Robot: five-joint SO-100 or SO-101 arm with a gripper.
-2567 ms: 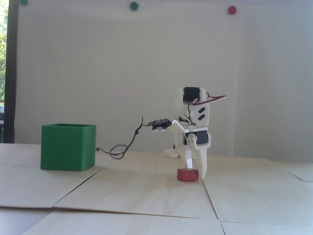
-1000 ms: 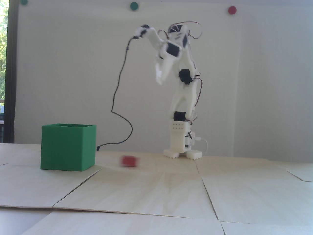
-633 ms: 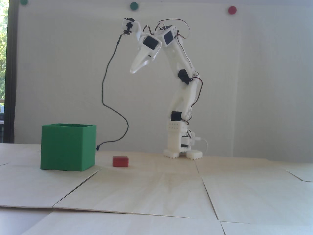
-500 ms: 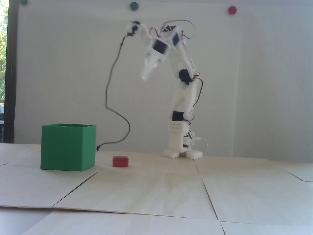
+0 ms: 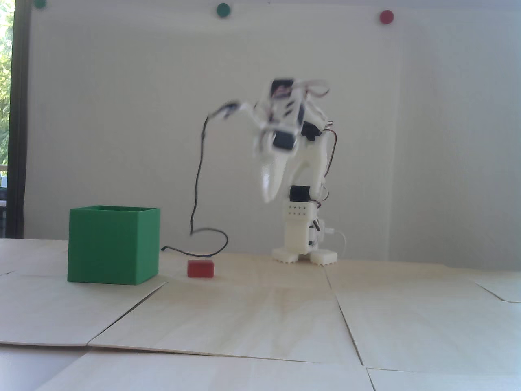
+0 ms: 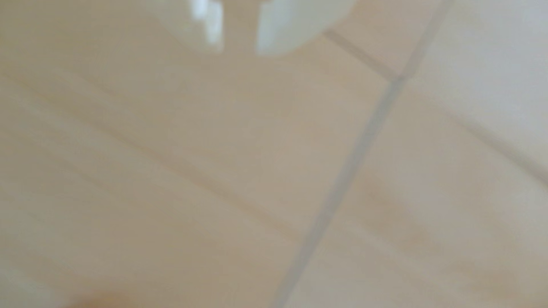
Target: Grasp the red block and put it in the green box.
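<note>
Red block (image 5: 200, 269) on table, beside green box (image 5: 113, 244), gripper (image 5: 268, 195) raised

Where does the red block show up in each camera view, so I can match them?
Fixed view: the red block lies on the table, lower left of centre, just right of the green box, apart from it.
Wrist view: only its blurred edge shows, at the bottom edge, left of centre.
Shared landmark: the seams between the pale wooden panels.

white wall (image 5: 122, 122), window (image 5: 5, 102), wooden tabletop (image 5: 244, 317)
</note>
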